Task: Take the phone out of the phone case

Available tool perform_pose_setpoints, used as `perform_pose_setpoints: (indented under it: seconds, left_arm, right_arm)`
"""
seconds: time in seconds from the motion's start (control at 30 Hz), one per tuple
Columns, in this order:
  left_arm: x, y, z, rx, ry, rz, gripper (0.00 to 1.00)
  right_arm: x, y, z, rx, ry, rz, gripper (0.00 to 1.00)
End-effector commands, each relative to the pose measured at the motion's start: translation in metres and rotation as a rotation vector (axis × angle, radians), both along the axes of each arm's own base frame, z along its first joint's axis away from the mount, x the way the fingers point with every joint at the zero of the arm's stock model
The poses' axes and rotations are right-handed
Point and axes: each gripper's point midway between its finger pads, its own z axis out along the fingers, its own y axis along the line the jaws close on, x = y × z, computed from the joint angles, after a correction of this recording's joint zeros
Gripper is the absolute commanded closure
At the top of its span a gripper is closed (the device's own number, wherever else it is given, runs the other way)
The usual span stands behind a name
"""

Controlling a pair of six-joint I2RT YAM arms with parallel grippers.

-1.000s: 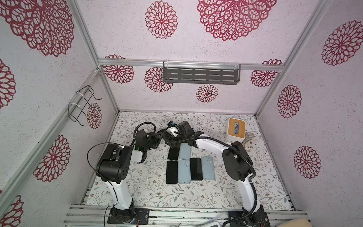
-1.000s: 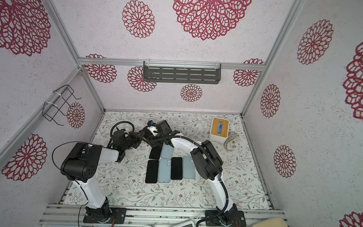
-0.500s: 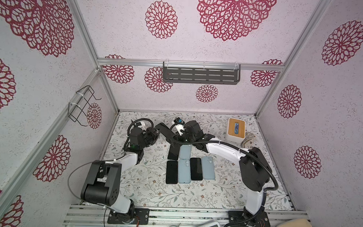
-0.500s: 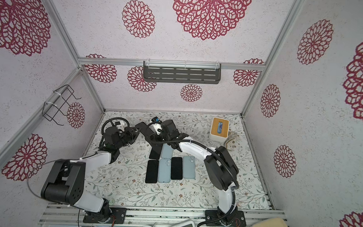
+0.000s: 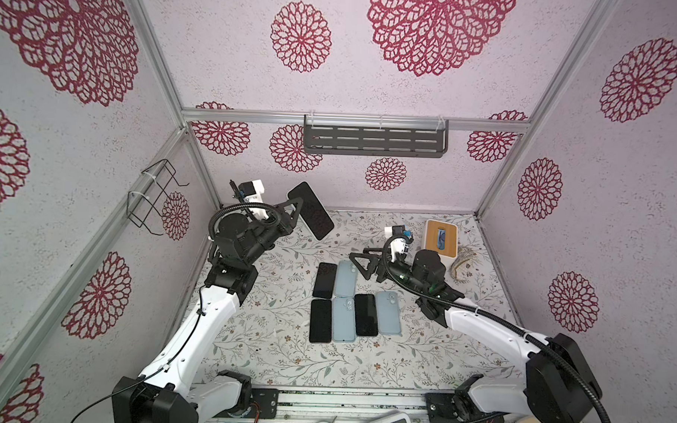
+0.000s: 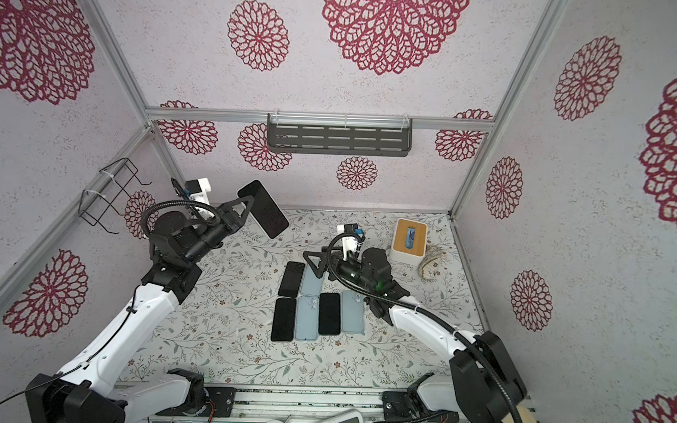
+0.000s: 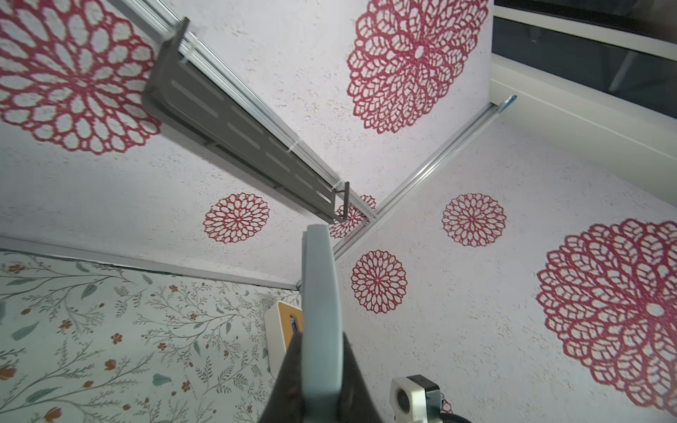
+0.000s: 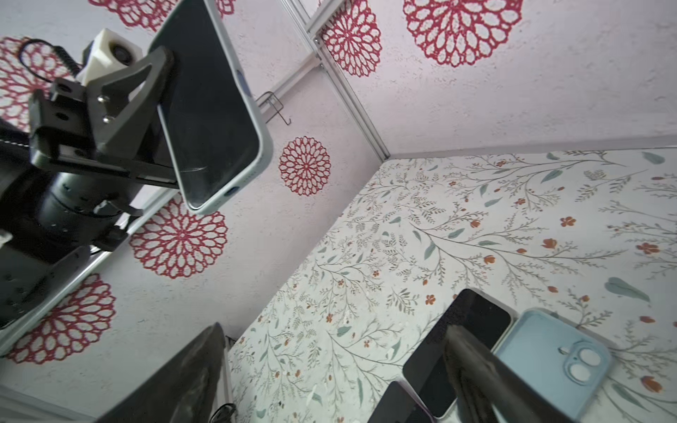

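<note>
**One claw lets go, the other lifts the cased phone clear**

One second was enough to break up the two-armed huddle. Read the table (image 5: 270, 345) in a top view as a dial, with the back wall at twelve. Both claws were crowded together just past the laid-out rows; now they stand well apart.

The left claw (image 5: 297, 208) has swung up to about eleven o'clock, clear of the table. It is pinched tight on one edge of the phone (image 5: 310, 210), which hangs slantwise in the air near the back wall. The right wrist view shows the pale blue case (image 8: 265, 146) on the phone all round, so nothing has come out yet.

The right claw (image 5: 367, 264) has drawn back to about one o'clock of the rows, well above the table. Its jaws are spread wide and hold nothing.

At the middle of the dial, three dark phones (image 5: 324, 280) and three blue shells (image 5: 345, 278), which look like emptied cases, lie in the same rows as before.

My reading is that the hold has passed wholly to the left claw. That frees the right claw to come back and take the case by its rim. A pinch on a single edge could let the phone twist once the pulling starts.
</note>
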Motion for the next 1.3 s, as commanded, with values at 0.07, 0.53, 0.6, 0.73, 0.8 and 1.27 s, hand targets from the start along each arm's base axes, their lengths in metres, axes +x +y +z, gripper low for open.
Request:
perform_pose_setpoints:
  seconds: [0.07, 0.53, 0.6, 0.73, 0.8, 1.27]
  left_arm:
    - [-0.007, -0.037, 0.019, -0.097, -0.086, -0.105, 1.0]
    - [-0.021, -0.068, 0.035, -0.387, -0.167, -0.239, 1.0]
    - [-0.023, -0.067, 0.035, -0.405, -0.168, -0.241, 1.0]
    - [-0.026, -0.063, 0.03, -0.421, -0.16, -0.233, 1.0]
    - [-0.027, -0.063, 0.028, -0.429, -0.157, -0.236, 1.0]
    - [-0.031, -0.065, 0.018, -0.507, -0.152, -0.259, 1.0]
  right_arm:
    - [-0.033, -0.019, 0.051, 0.136, -0.113, 0.026, 0.04]
    - [-0.063, -0.043, 0.054, 0.17, -0.142, 0.018, 0.07]
    - [-0.065, -0.044, 0.056, 0.187, -0.146, 0.02, 0.08]
    - [-0.067, -0.044, 0.058, 0.204, -0.148, 0.032, 0.09]
    - [-0.068, -0.045, 0.06, 0.221, -0.157, 0.037, 0.09]
    - [-0.059, -0.025, 0.086, 0.378, -0.194, 0.14, 0.28]
